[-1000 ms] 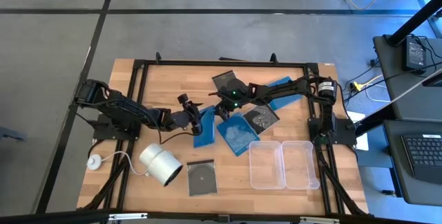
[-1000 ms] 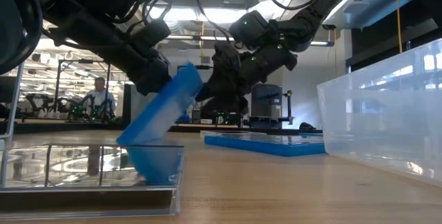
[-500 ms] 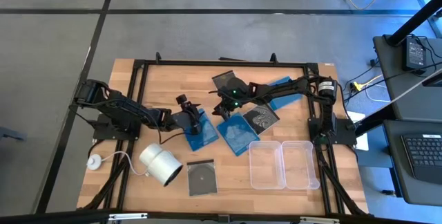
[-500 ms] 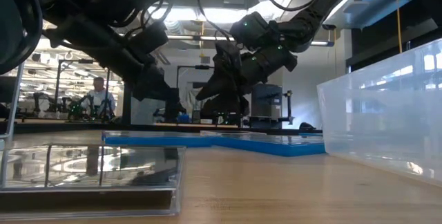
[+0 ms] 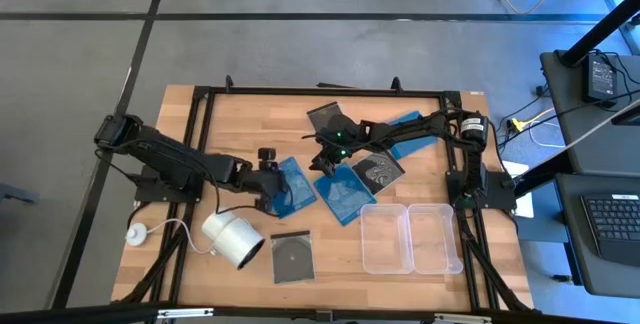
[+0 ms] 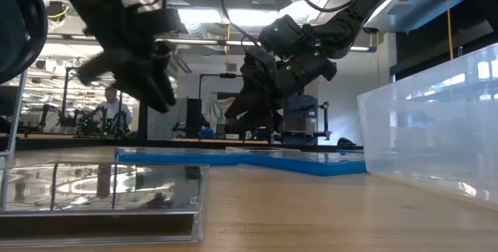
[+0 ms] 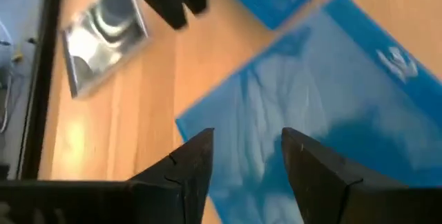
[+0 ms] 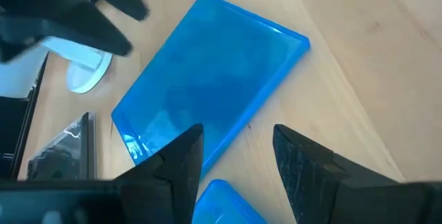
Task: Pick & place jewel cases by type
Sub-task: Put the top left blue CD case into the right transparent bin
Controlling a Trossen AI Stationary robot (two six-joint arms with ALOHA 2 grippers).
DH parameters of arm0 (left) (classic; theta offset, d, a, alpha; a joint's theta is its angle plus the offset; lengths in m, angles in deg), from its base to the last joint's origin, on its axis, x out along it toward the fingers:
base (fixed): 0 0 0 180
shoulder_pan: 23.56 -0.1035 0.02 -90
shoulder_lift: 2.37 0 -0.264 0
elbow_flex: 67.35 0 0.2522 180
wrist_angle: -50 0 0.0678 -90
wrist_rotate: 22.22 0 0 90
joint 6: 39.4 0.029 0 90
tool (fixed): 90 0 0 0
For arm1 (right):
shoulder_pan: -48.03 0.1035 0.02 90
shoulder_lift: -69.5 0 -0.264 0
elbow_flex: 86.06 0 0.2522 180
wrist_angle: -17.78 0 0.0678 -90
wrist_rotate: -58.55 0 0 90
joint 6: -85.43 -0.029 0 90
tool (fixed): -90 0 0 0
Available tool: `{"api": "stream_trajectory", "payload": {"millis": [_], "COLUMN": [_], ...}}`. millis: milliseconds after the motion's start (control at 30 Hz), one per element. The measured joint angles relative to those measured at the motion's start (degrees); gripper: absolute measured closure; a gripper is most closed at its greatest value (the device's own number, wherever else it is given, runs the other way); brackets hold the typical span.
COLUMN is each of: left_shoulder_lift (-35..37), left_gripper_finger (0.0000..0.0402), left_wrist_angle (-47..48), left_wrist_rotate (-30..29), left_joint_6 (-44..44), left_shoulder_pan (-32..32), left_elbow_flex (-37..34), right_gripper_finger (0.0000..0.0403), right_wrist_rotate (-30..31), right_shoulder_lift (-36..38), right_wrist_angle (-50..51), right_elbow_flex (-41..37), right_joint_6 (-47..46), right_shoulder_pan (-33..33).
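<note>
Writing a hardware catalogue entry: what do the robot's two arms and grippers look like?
Both arms are black, slim and jointed, with black cables looped along them. The left gripper and right gripper each have two dark, wedge-shaped fingers. A small green light glows near the right arm's wrist.

Two flat square blue jewel cases lie side by side at the table's middle, the left one [image 5: 291, 186] just left of the right one [image 5: 339, 193]. A clear disc case [image 5: 291, 256] lies nearer the front edge, right of the white cylinder [image 5: 233, 238]. Two clear rectangular trays [image 5: 410, 238] sit at front right.
</note>
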Motion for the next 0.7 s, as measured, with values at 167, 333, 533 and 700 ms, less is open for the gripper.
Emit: {"api": "stream_trajectory", "payload": {"millis": [167, 333, 533, 700], "left_shoulder_lift": [-2.3, -5.6, -6.8, -6.8], "left_gripper_finger": [0.0233, 0.0233, 0.0233, 0.0233], "left_wrist_angle": [2.2, 4.7, 9.8, 12.4], "left_wrist_rotate": [4.5, 5.1, 13.9, 14.4], "left_joint_6": [6.9, 10.4, 12.2, 12.4], "left_shoulder_pan": [1.2, 0.4, -0.5, -0.5], "left_elbow_flex": [1.1, 1.1, 1.2, 1.9], "right_gripper_finger": [0.0224, 0.0224, 0.0224, 0.0224], "right_wrist_rotate": [0.0, 0.0, 0.0, 0.0], "right_shoulder_lift": [-1.0, -2.6, -2.8, -2.8], "right_wrist_angle": [-1.7, -3.5, -2.8, -2.8], "right_elbow_flex": [0.0, 0.0, 0.0, 0.0], "right_joint_6": [0.0, -0.5, -1.4, -1.5], "right_shoulder_pan": [1.1, 1.3, 1.3, 1.3]}}
